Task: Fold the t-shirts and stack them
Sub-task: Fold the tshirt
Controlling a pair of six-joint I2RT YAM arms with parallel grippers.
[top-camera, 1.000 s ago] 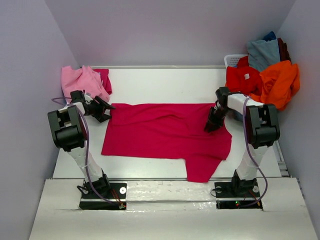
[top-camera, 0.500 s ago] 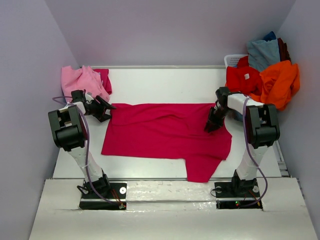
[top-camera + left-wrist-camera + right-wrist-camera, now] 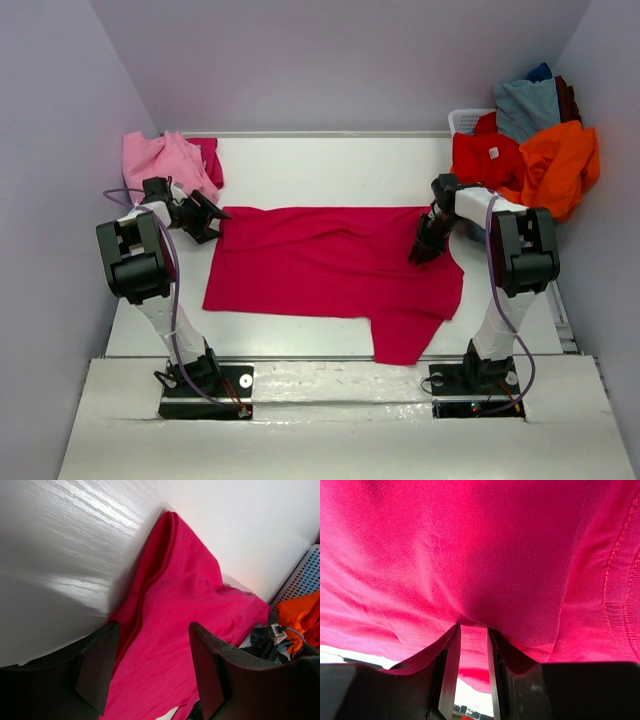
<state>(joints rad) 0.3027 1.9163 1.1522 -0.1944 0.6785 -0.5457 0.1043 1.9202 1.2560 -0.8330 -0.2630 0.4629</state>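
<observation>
Early stage: the crimson-magenta cotton t-shirt lies spread and unfolded between the grippers. The left gripper stands spread, the shirt's corner just ahead of it. The right gripper pinches the shirt's edge. A crumpled light pink cotton tee behind the left gripper and a heap of orange, red and grey-blue tees beyond the right apparently await folding.

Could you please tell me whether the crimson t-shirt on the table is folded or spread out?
Spread out: the crimson t-shirt lies flat and wide across the table, one sleeve sticking out.

White table; perforated white basket (far right corner); lilac walls.
</observation>
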